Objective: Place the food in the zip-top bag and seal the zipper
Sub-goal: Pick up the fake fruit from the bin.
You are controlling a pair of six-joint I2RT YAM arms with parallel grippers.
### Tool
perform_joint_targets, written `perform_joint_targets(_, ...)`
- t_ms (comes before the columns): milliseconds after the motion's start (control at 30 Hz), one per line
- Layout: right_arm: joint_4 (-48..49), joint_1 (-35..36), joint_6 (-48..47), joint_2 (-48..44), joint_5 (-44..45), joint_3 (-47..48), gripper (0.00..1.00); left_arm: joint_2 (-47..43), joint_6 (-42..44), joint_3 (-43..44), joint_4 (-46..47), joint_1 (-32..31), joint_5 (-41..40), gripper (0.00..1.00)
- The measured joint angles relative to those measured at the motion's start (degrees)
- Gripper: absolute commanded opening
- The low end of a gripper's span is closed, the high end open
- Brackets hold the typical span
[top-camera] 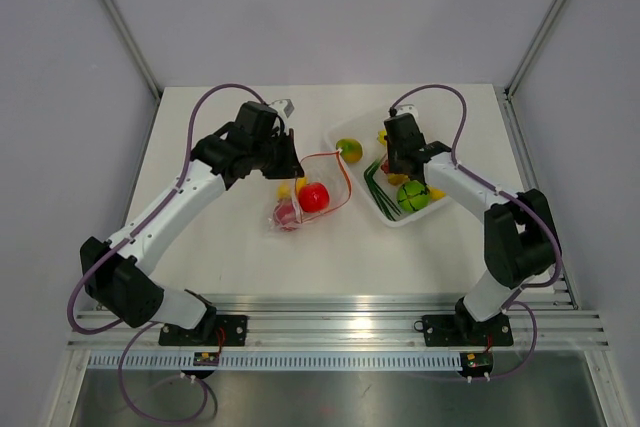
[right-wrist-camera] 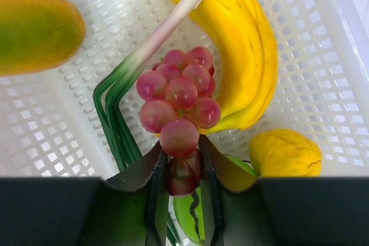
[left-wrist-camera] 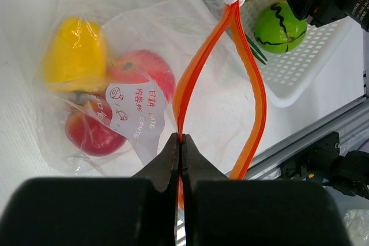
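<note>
Left gripper (left-wrist-camera: 182, 140) pinches the zipper (left-wrist-camera: 185, 90), which runs lengthwise away from it; the bag (left-wrist-camera: 132, 30) holds two red fruits (left-wrist-camera: 141, 70). Right gripper (right-wrist-camera: 181, 162) flanks one bunch of grapes (right-wrist-camera: 180, 93).

Left gripper (left-wrist-camera: 182, 142) pinched tight on one orange-red zipper (left-wrist-camera: 199, 67) strip of a clear zip-top bag (left-wrist-camera: 173, 21), its mouth parted. Inside lie a yellow pepper (left-wrist-camera: 75, 53) and two red round fruits (left-wrist-camera: 144, 70). Beyond, a green round fruit (left-wrist-camera: 281, 27) sits in a white tray (left-wrist-camera: 300, 79).

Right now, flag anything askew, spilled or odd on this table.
Nothing spilled or damaged. Only the zipper stands out: its two orange strips gape apart at the bag mouth, the left hand pinching one. The right hand flanks the grapes in the tray.
</note>
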Motion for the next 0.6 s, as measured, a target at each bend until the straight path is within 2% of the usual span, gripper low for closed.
perform_joint_targets(367, -0.22, -0.02, 0.68, -0.81, -0.52, 0.00, 0.28, -0.59, 0.02, -0.76, 0.39, 0.00, 0.15, 0.00)
perform_joint_targets(600, -5.33, -0.09, 0.72, -9.66, -3.32, 1.07, 0.28, -0.46, -0.17, -0.74, 0.57, 0.00, 0.63, 0.00)
